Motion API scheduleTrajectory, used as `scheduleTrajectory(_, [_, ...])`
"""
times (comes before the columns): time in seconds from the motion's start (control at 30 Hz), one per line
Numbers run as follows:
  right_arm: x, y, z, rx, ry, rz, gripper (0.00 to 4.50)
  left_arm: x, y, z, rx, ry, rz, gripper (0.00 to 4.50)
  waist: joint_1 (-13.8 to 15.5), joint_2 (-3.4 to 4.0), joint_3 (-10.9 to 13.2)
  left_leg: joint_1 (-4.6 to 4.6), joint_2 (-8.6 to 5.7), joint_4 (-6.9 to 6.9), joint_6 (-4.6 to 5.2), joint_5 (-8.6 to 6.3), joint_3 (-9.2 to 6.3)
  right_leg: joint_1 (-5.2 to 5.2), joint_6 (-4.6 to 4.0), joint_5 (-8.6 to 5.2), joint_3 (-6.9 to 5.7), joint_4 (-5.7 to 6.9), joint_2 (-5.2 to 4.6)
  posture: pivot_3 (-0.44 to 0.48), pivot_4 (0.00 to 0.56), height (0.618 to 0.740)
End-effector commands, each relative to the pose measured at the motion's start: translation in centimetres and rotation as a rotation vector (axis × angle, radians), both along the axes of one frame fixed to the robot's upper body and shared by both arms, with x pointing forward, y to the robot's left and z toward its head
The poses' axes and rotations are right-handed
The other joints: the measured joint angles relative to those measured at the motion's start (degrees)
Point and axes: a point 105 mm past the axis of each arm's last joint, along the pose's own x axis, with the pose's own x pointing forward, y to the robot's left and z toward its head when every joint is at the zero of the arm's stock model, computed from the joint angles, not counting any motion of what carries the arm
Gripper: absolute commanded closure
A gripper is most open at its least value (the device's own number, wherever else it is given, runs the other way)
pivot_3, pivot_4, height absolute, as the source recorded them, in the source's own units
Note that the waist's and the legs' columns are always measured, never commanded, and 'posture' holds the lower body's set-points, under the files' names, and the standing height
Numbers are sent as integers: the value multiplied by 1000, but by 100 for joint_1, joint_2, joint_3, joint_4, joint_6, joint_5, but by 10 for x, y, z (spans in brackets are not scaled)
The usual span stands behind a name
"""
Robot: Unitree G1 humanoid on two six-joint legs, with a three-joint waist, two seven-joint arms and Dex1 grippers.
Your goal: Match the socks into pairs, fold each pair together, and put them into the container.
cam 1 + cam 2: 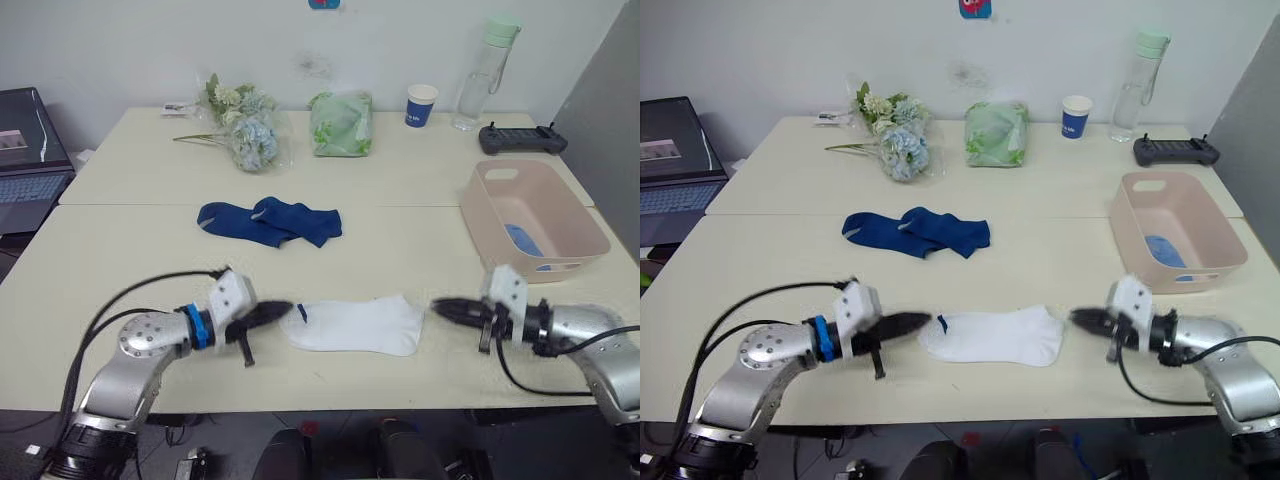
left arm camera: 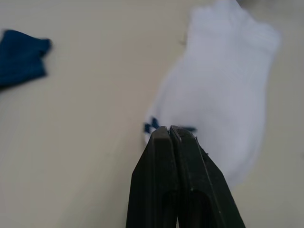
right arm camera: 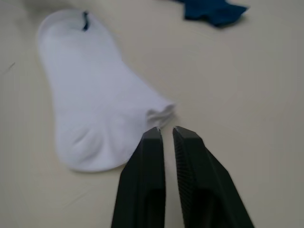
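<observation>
- Head views: a white fabric ankle sock (image 1: 358, 326) with a small dark mark lies flat near the front edge of the pale wooden table (image 1: 130, 250). The left gripper (image 1: 284, 311) points at its left end, black fingers pressed together, tips just at the sock's edge. The right gripper (image 1: 440, 307) points at the right end, tips just short of the fabric. Two navy blue fabric socks (image 1: 270, 222) lie overlapping farther back, mid-table. The pale pink rectangular plastic tub (image 1: 535, 219) stands at the right, with a light blue piece of fabric (image 1: 520, 240) inside.
- Along the far edge: a bunch of pale flowers (image 1: 245, 125), a green plastic bag (image 1: 341, 123), a blue-and-white paper cup (image 1: 421, 105), a clear bottle (image 1: 482, 75).
- Left wrist view: the fingers are closed with no gap, holding nothing, their tips over the white sock's marked end.
- Right wrist view: the fingers stand a narrow slit apart, empty, tips just beside the sock's bunched end.
</observation>
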Motion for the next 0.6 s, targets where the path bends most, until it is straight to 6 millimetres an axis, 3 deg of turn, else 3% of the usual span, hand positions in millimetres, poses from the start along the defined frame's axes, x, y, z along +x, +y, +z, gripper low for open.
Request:
scheduleTrajectory(0.03, [23,-17,23,105,-105,-208,2840,24,33,25,-166,-86,287,3579,1,0,-1,1,1,0,0,0,-1,0,0,0,-1,-1,1,0,150,740])
scheduleTrajectory(0.13, [35,-18,18,98,-166,-316,1756,34,59,12,-189,-104,490,2593,-4,1,-3,1,1,-2,-1,0,2,-1,0,0,2,-1,1,0,150,740])
scheduleTrajectory(0.3, [38,-11,2,97,-177,-364,11,31,74,-12,-154,-98,611,955,2,1,-3,-5,-2,-3,-2,1,6,-8,0,0,7,-4,-2,0,150,740])
scheduleTrajectory(0.4, [39,-10,-8,90,-159,-390,0,29,77,-17,-140,-102,642,43,8,1,-3,-4,-3,-2,-2,1,7,-6,0,1,8,-2,-5,0,150,740])
scheduleTrajectory(0.6, [40,-5,-6,108,-164,-400,0,23,78,-21,-117,-104,638,43,7,1,-3,-3,-3,-2,-2,1,8,-6,0,0,8,-1,-5,0,150,740])
